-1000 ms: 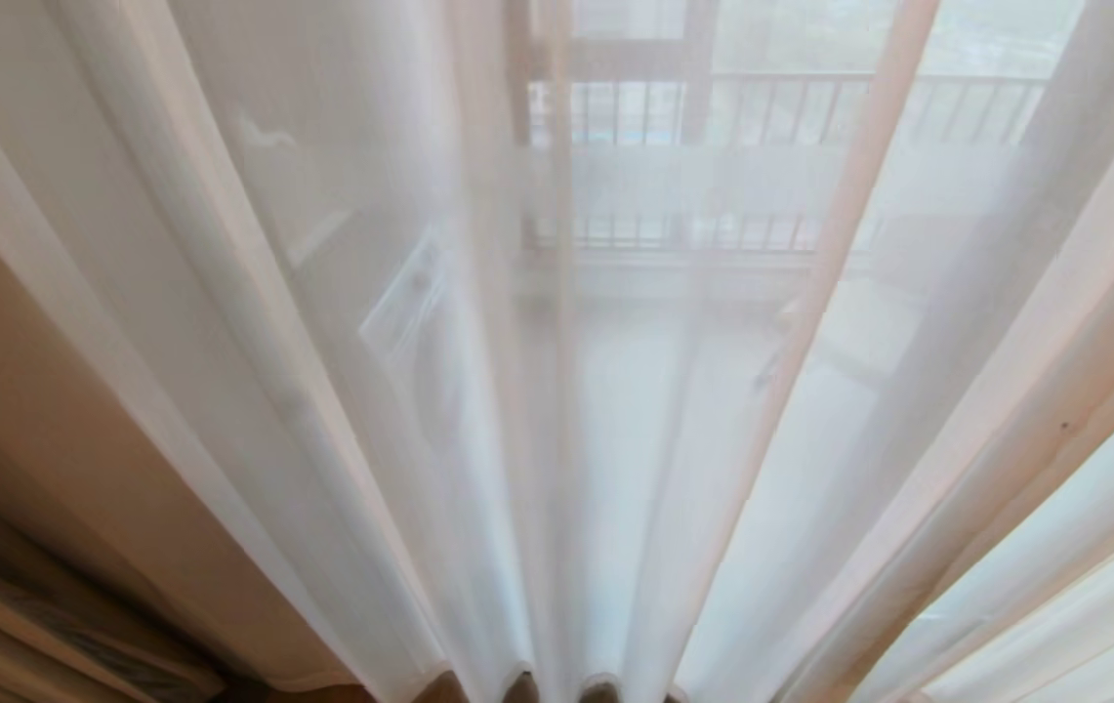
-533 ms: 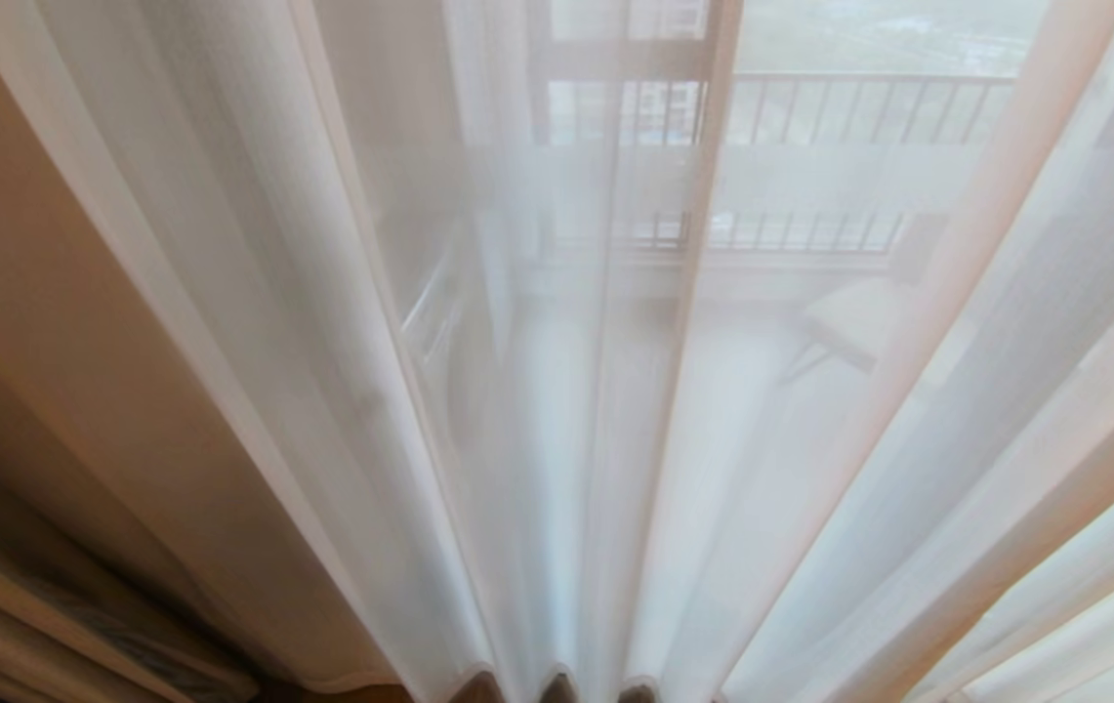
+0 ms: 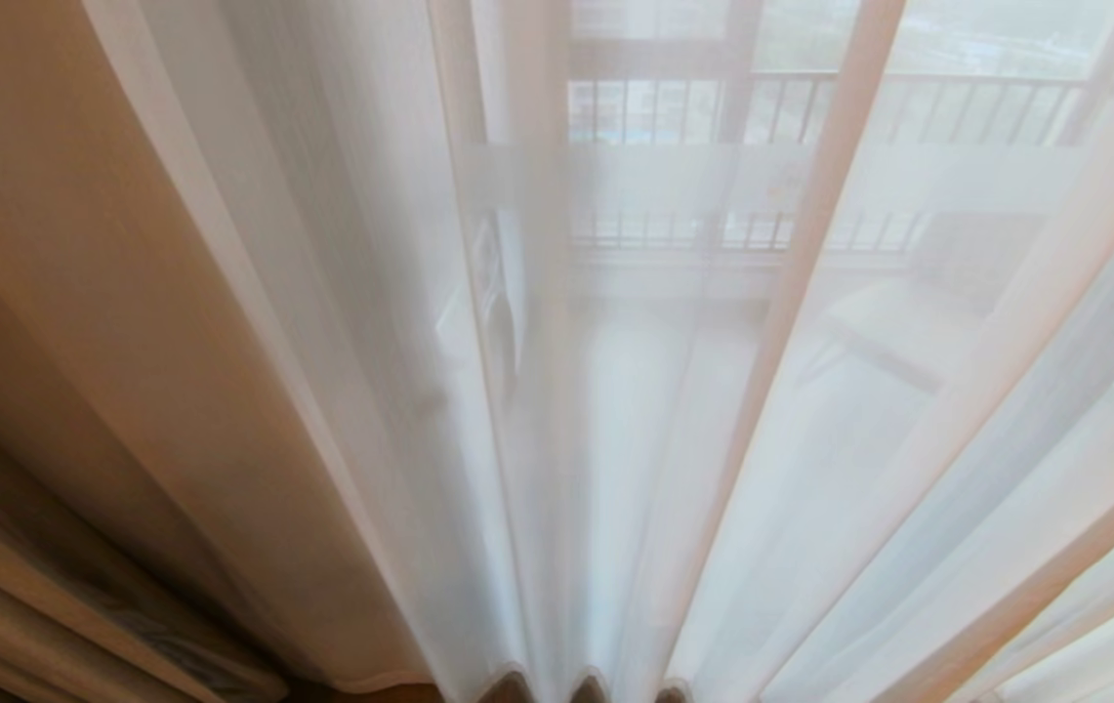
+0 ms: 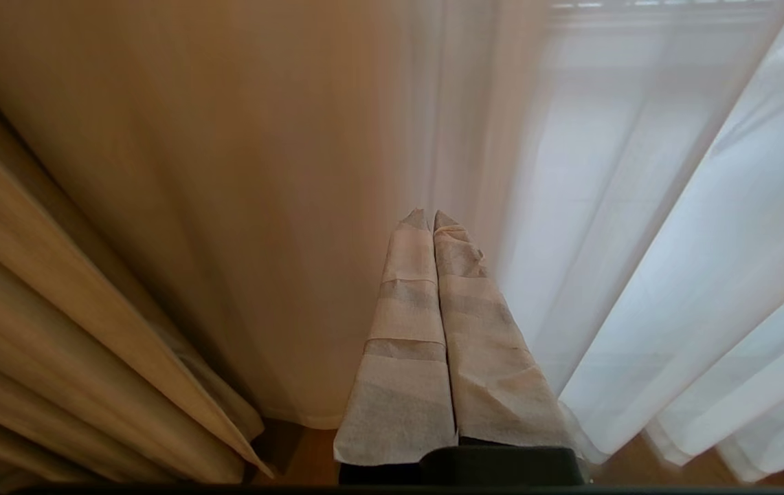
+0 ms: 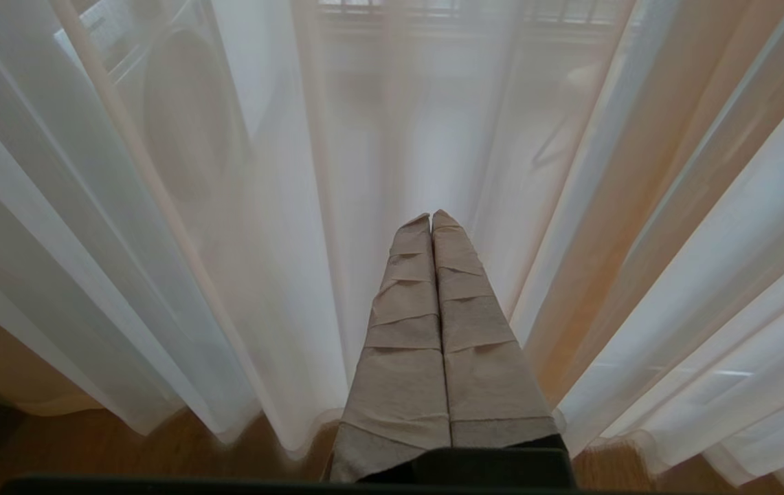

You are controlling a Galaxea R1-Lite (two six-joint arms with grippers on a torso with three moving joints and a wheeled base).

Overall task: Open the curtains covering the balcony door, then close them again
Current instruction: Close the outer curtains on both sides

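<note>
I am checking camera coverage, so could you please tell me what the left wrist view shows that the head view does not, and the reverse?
Only the left wrist view shows the left gripper, its tape-wrapped fingers shut together and holding nothing, pointing at the drapes.

Only the head view shows the upper part of the dark-barred balcony railing and the dark-framed glass balcony door, seen through the fabric.

Both show the thin white sheer curtains hanging closed, with the thick greyish-beige opaque curtain bunched beside them.

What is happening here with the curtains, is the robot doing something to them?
Nothing is gripped at this moment. The white sheers hang drawn across the balcony door, with the thick beige drape bunched at the left. The left gripper and right gripper are both shut and empty, pointing at the fabric.
</note>
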